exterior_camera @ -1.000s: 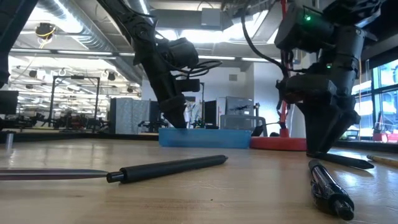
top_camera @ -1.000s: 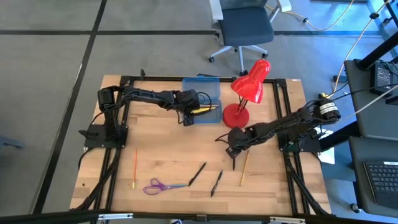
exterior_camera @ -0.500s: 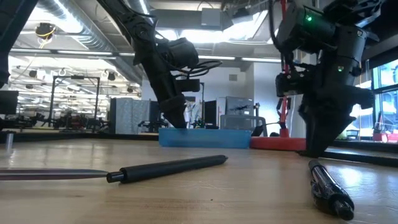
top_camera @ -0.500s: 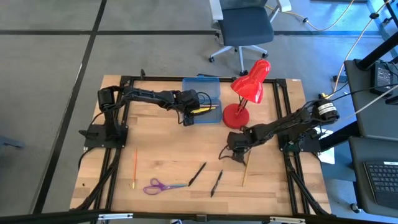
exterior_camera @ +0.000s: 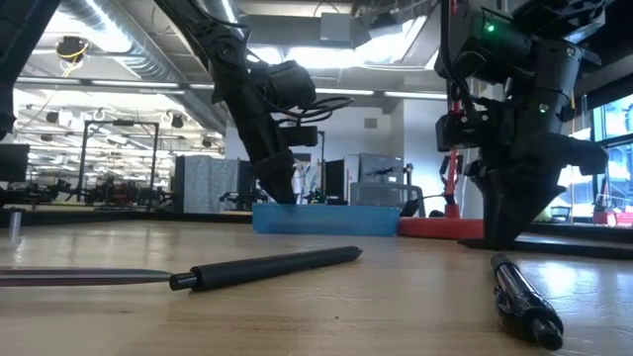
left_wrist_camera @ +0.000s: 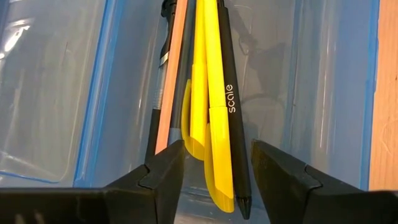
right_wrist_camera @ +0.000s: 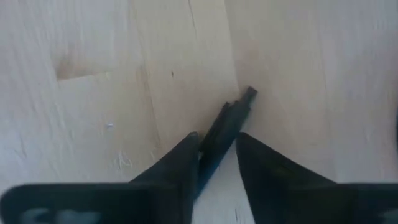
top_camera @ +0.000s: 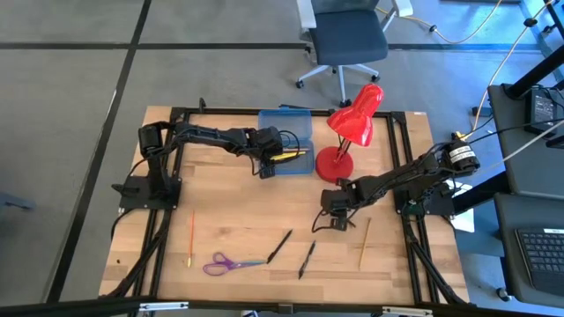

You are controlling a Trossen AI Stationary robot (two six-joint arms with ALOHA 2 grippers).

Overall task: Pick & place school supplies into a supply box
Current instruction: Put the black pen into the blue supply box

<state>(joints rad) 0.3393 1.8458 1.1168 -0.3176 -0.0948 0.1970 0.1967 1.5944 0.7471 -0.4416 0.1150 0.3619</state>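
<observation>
The translucent blue supply box (top_camera: 286,123) lies open at the table's far middle with yellow pens (left_wrist_camera: 208,93), a black pencil and an orange one inside. My left gripper (left_wrist_camera: 214,165) hangs open over the box (left_wrist_camera: 99,93), its fingers on either side of these pens. My right gripper (top_camera: 330,220) is low at the table's middle right, closing on a black pen (right_wrist_camera: 239,106). A tan pencil (top_camera: 363,244), two black pens (top_camera: 279,246) (top_camera: 307,259), purple scissors (top_camera: 225,263) and an orange pencil (top_camera: 191,238) lie flat on the table. My right gripper is closing its two fingers around the black pen's shaft (right_wrist_camera: 219,134), a short way back from one end (right_wrist_camera: 249,93). The fingers (exterior_camera: 514,232) point down from above. The pen lies about level, close to the table; whether it rests on the table I cannot tell.
A red desk lamp (top_camera: 352,132) stands just right of the box, between the two arms. The black frame rails (top_camera: 414,255) run along the table's sides. In the low view the two loose black pens (exterior_camera: 277,267) (exterior_camera: 524,297) lie near the front.
My right gripper has gone a little toward the table's near edge and come to stand over the black pen. The tan pencil has slid toward the right edge and turned slightly.
</observation>
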